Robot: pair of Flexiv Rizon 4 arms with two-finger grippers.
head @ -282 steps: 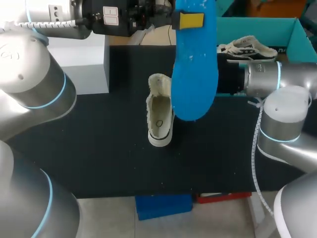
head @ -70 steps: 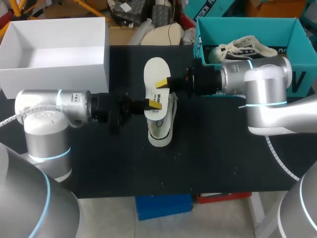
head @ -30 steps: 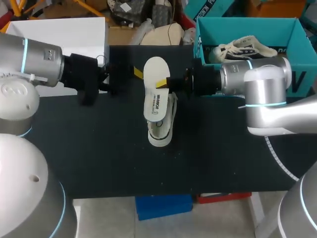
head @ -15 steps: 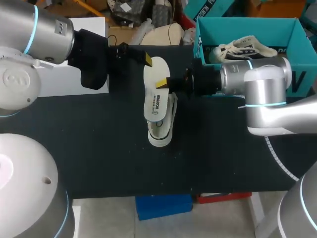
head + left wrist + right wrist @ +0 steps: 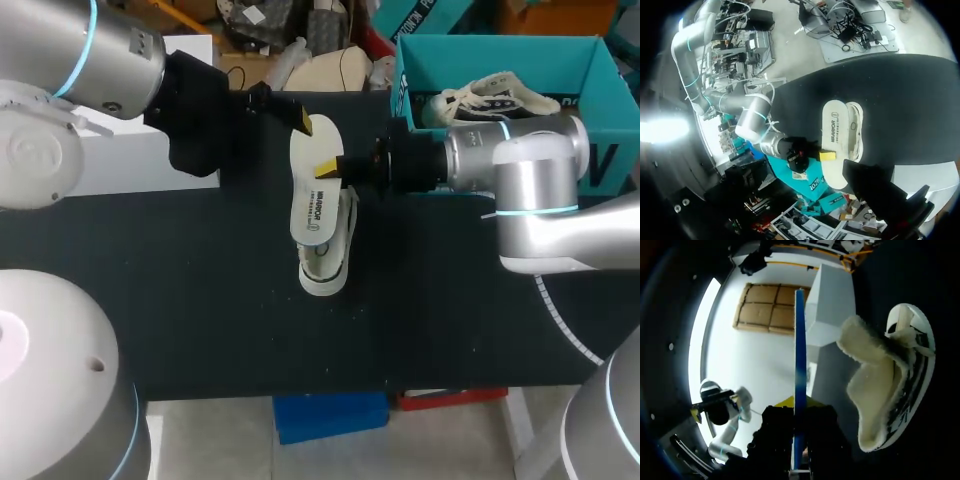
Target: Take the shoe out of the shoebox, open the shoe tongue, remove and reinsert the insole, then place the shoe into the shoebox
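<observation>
One insole [image 5: 314,190], white face up, is clamped between both fingers of the right hand [image 5: 330,170], just above the shoe [image 5: 325,262] resting on the dark surface [image 5: 200,300]; the teal shoebox [image 5: 600,70] stands behind the right arm. Left hand [image 5: 299,120] sits at the insole's far end; it is open.

left arm [image 5: 90,55]: silver-grey rounded links, light-blue joint ring, black wrist
right arm [image 5: 530,175]: silver-grey links, light-blue rings
right gripper [image 5: 328,170]: black, yellow tip
cable [image 5: 514,300]: white spiral beside right arm
</observation>
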